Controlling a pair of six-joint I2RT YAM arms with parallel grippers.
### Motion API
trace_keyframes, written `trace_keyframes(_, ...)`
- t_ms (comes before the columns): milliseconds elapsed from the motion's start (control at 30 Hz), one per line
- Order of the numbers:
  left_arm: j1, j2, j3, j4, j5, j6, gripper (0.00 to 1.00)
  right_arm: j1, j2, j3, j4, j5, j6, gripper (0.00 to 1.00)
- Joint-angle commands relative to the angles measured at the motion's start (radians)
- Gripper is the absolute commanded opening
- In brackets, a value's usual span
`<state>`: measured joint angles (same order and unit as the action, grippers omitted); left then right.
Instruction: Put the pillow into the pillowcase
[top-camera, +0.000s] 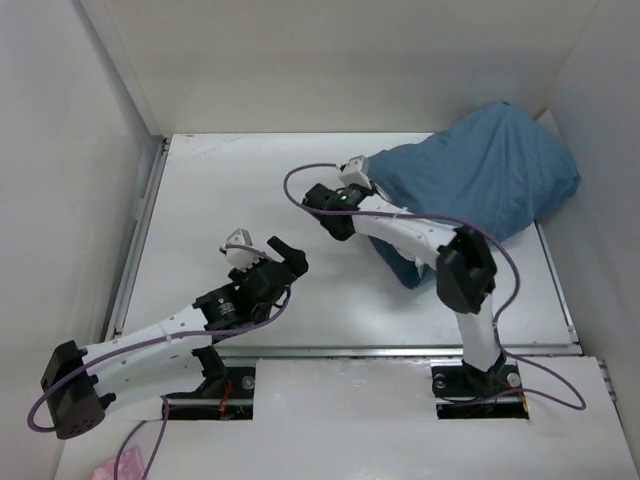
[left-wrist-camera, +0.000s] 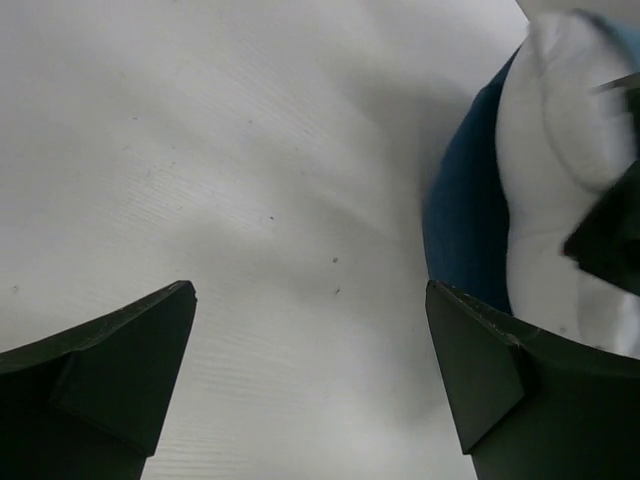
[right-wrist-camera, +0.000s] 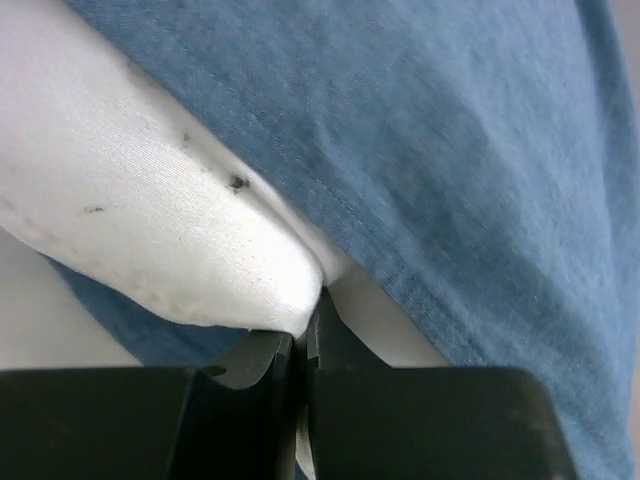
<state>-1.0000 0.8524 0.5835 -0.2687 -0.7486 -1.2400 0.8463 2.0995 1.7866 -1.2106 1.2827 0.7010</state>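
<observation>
You are working on a white table (top-camera: 250, 190) boxed in by plain white walls (top-camera: 340, 60) on three sides, with both arm bases bolted at the near edge. The pillowcase (top-camera: 490, 180) sits bunched and bulging in the far right corner, pressed up against the right wall, with its open end turned towards the middle of the table. The pillow (right-wrist-camera: 150, 220) is mostly inside it. From your right wrist camera you see a rounded white bulge poking out under the blue hem, which runs diagonally across the view, and the white fabric carries a few small dark specks (right-wrist-camera: 238, 182). Your right gripper (right-wrist-camera: 305, 335) reaches across to that open end. Its jaws are pressed together with barely a sliver between them, and the tips sit right against the pillow where it meets the hem. You cannot tell from these views whether any cloth is actually pinched between them. Your left gripper (left-wrist-camera: 310, 288) hangs over bare table to the left of centre, well apart from the bundle. Its jaws are spread wide and there is nothing between them. In the left wrist view, the pillow's exposed white end and a band of the blue pillowcase show off to the right, beyond the right-hand finger (left-wrist-camera: 480, 360). Purple cables (top-camera: 300, 175) loop along both arms.
</observation>
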Motion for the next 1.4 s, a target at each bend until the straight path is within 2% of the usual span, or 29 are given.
trace_keyframes(0, 0.04, 0.06, -0.042, 0.257, 0.111, 0.16, 1.0, 0.004, -0.272, 0.09, 0.138, -0.112, -0.228, 0.0)
trace_keyframes(33, 0.058, 0.085, -0.042, 0.316, 0.156, 0.225, 1.0, 0.004, -0.324, 0.056, 0.211, -0.295, -0.288, 0.0)
trace_keyframes(67, 0.105, 0.141, -0.054, 0.426, 0.205, 0.243, 1.0, 0.004, -0.376, 0.028, 0.283, -0.378, -0.332, 0.0)
trace_keyframes(100, 0.132, 0.173, -0.054, 0.492, 0.329, 0.269, 1.0, 0.004, -0.469, 0.001, 0.401, -0.446, -0.392, 0.0)
trace_keyframes(133, 0.162, 0.204, -0.063, 0.563, 0.401, 0.307, 1.0, 0.004, -0.502, -0.013, 0.431, -0.504, -0.402, 0.0)
trace_keyframes(167, 0.217, 0.267, -0.063, 0.679, 0.537, 0.339, 1.0, 0.004, -0.538, -0.013, 0.447, -0.573, -0.419, 0.0)
trace_keyframes(200, 0.244, 0.295, -0.063, 0.741, 0.538, 0.356, 1.0, 0.004, -0.538, -0.003, 0.447, -0.597, -0.419, 0.0)
trace_keyframes(233, 0.267, 0.319, -0.063, 0.808, 0.692, 0.376, 1.0, 0.004, -0.538, 0.01, 0.447, -0.611, -0.428, 0.0)
trace_keyframes(300, 0.293, 0.373, -0.063, 1.001, 0.788, 0.385, 1.0, 0.004, -0.538, 0.042, 0.431, -0.611, -0.428, 0.0)
trace_keyframes(333, 0.304, 0.387, -0.063, 1.046, 0.839, 0.414, 1.0, 0.004, -0.523, 0.042, 0.418, -0.611, -0.437, 0.0)
trace_keyframes(467, 0.325, 0.431, -0.019, 1.069, 0.874, 0.425, 1.0, 0.004, -0.496, 0.066, 0.408, -0.644, -0.446, 0.0)
trace_keyframes(633, 0.397, 0.404, -0.019, 1.088, 0.966, 0.416, 1.0, 0.004, -0.487, 0.076, 0.408, -0.635, -0.456, 0.0)
trace_keyframes(800, 0.408, 0.359, -0.066, 1.063, 0.921, 0.445, 1.0, 0.004, -0.487, 0.094, 0.418, -0.635, -0.465, 0.0)
trace_keyframes(1033, 0.397, 0.585, 0.068, 1.031, 0.908, 0.455, 1.0, 0.004, -0.512, 0.112, 0.418, -0.697, -0.474, 0.0)
trace_keyframes(1233, 0.387, 0.695, 0.197, 0.976, 0.806, 0.502, 1.0, 0.004, -0.535, 0.123, 0.418, -0.743, -0.483, 0.0)
trace_keyframes(1300, 0.374, 0.729, 0.248, 0.956, 0.782, 0.537, 0.89, 0.004, -0.535, 0.123, 0.418, -0.77, -0.483, 0.0)
trace_keyframes(1333, 0.365, 0.772, 0.277, 0.947, 0.77, 0.547, 0.78, 0.004, -0.535, 0.123, 0.418, -0.77, -0.483, 0.0)
trace_keyframes(1367, 0.365, 0.798, 0.329, 0.947, 0.77, 0.547, 0.59, 0.004, -0.545, 0.111, 0.418, -0.781, -0.483, 0.0)
